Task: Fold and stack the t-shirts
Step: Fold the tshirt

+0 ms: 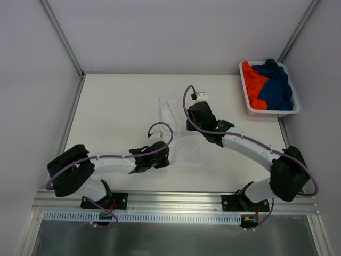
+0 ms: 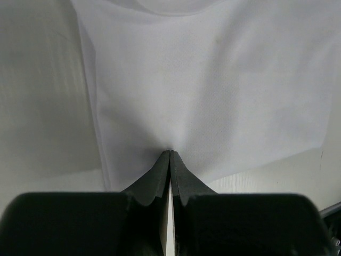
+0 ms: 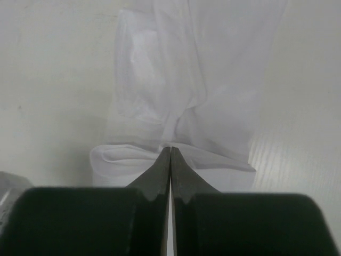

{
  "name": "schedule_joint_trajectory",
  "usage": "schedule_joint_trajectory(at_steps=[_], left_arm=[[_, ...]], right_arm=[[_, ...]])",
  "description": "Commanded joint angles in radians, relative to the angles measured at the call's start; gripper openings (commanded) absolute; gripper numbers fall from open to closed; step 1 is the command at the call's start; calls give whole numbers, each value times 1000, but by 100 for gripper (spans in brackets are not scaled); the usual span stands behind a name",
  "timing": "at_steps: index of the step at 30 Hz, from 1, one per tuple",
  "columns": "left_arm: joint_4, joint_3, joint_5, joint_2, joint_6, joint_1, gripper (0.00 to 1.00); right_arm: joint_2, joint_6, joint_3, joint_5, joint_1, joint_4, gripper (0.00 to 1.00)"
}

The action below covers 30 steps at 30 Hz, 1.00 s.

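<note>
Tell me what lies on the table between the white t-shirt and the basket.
The stretch is bare: the top external view shows only white table between the white t-shirt and the basket at the far right corner.

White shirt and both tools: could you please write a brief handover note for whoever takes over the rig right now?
Left tool: shut, pinching the white shirt.
Right tool: shut on a bunched fold of the same shirt.
Orange shirt and blue shirt: crumpled in the basket at the table's far right.
Done: white shirt is out on the table; nothing stacked yet.
Left: finish folding it, then fold and stack the other two.
</note>
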Motion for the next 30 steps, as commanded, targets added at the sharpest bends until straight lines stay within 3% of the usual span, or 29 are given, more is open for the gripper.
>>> schedule_joint_trajectory(at_steps=[1, 15, 20, 30], left_arm=[[-83, 11, -71, -33, -68, -45, 0], [-259, 20, -249, -225, -48, -73, 0], [-275, 34, -271, -254, -16, -71, 0], [-279, -27, -262, -245, -88, -73, 0]], right_arm=[[-66, 34, -48, -77, 35, -6, 1], [81, 152, -151, -191, 146, 137, 1], [107, 169, -134, -191, 203, 144, 1], [242, 180, -41, -226, 226, 164, 1]])
